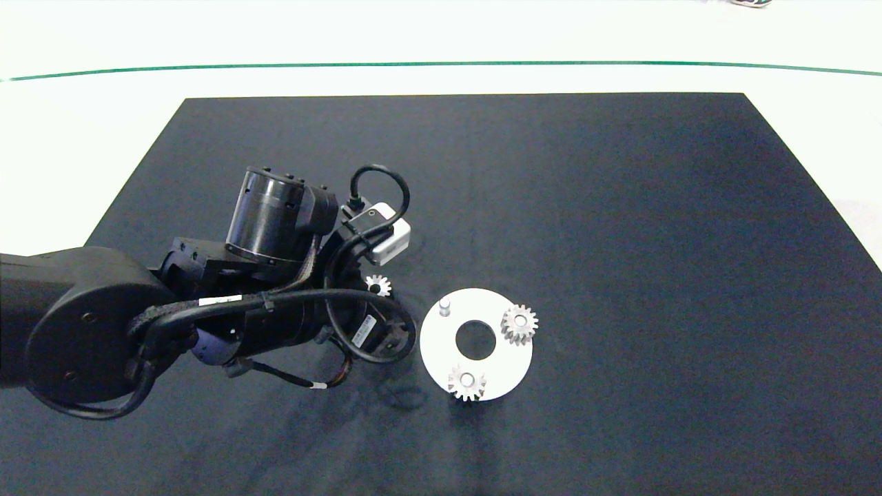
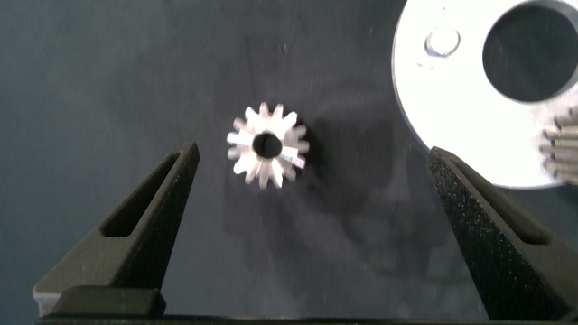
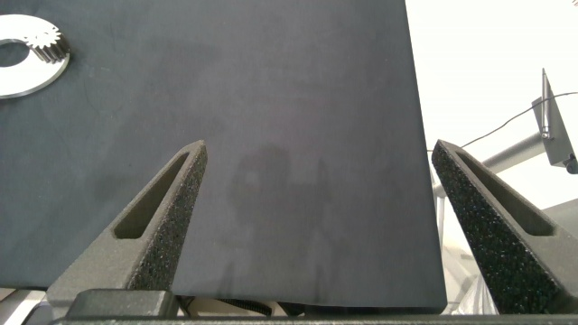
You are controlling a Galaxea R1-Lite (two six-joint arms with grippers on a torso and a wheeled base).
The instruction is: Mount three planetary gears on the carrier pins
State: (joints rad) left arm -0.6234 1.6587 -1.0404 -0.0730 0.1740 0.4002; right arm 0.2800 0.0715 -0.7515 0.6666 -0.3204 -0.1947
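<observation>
White disc [image 1: 506, 362] on the black mat [image 1: 620, 207], carrying three carrier pins: gears are seated at about 2 o'clock [image 1: 519, 324] and 7 o'clock [image 1: 466, 382] of its centre hole, while the pin at 10 o'clock [image 1: 444, 304] stands bare. The third planetary gear [image 2: 267, 144] lies flat on the mat at 9 o'clock of the disc — just beside its rim, not touching. The left gripper [image 2: 312, 167] hangs above this gear, fingers spread wide on either side and clear of the teeth. The right gripper [image 3: 316, 171] — also spread apart — is over bare mat near its edge, well away from the disc
</observation>
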